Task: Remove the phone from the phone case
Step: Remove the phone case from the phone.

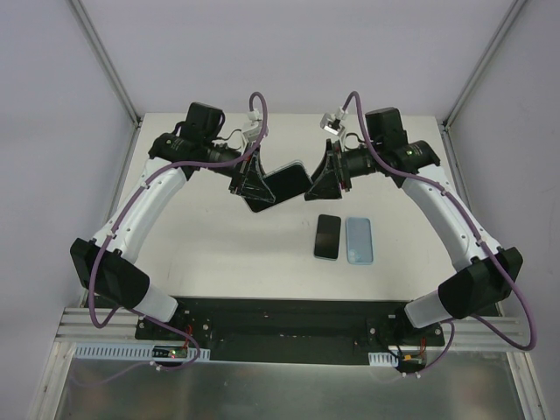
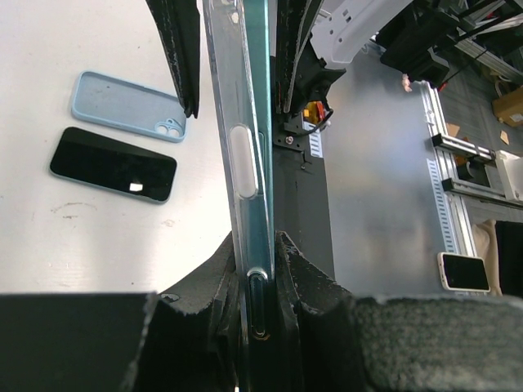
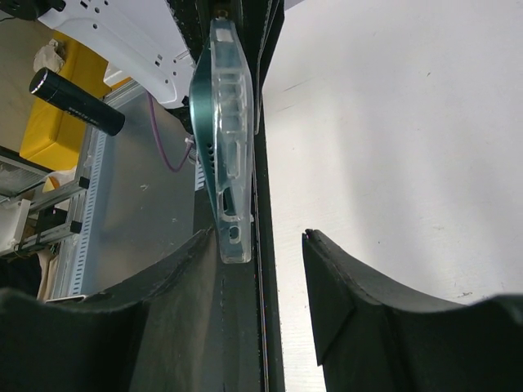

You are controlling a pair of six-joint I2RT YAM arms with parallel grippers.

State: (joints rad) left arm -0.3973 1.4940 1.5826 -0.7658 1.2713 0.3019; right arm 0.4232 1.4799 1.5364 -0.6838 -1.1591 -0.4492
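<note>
**A:** Where is the phone (image 1: 278, 185)?

**B:** It is in the air above the surface (image 1: 210, 245), between the two arms. It sits inside its clear case (image 3: 233, 155), and the case is fully on it.

**A:** Which hand holds it?

**B:** The left hand (image 1: 254, 182). Its two fingers are clamped on one end of the phone, one finger on each flat face.

**A:** And the right hand (image 1: 320, 182)?

**B:** Its fingers stand apart, and the other end of the phone is between their tips. In the right wrist view the corner of the case is just beside one finger (image 3: 188, 286). I cannot tell if it touches. There is a plain gap to the other finger.

**A:** What lies on the surface?

**B:** A second phone (image 1: 327, 236), dark and flat, and a blue case (image 1: 360, 240) just beside it. Both lie nearer to the arm bases, on the side of the right arm.
</note>
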